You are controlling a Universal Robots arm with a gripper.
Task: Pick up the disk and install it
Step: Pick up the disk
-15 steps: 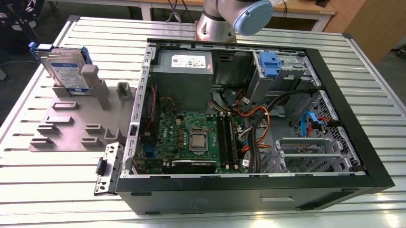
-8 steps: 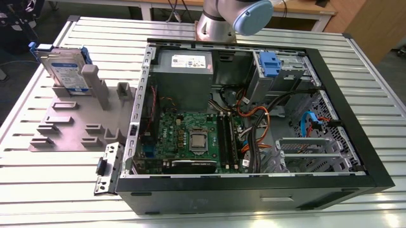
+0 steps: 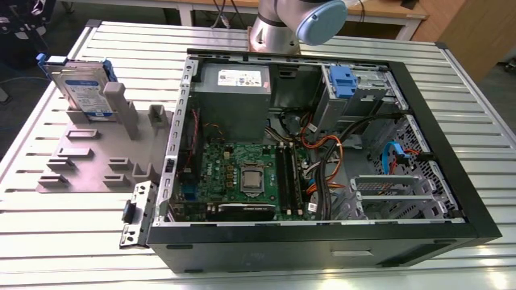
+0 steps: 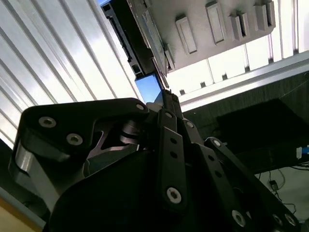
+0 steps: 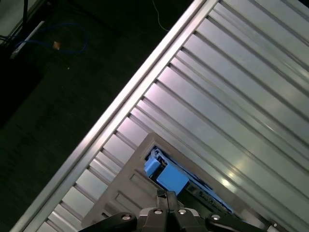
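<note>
The disk [image 3: 83, 90], a silver-grey drive with a white-and-blue label in a blue carrier frame, stands on edge in the grey slotted holder [image 3: 89, 163] at the exterior view's left. Both wrist views look down on it: the blue carrier [image 5: 166, 176] sits just past my gripper [image 5: 165, 195], whose fingers meet with nothing between them. In the second wrist view the gripper [image 4: 166, 95] points at the disk's blue end [image 4: 148, 88] and the holder [image 4: 207, 29]. There is a gap between fingertips and disk.
An open computer case [image 3: 451, 181] lies on the ribbed metal table [image 3: 81, 229], right of the holder. Inside are a motherboard [image 3: 241, 175], a grey power supply [image 3: 234, 78], cables and a drive bay with a blue bracket [image 3: 342, 81]. The arm's base [image 3: 278, 27] rises behind the case.
</note>
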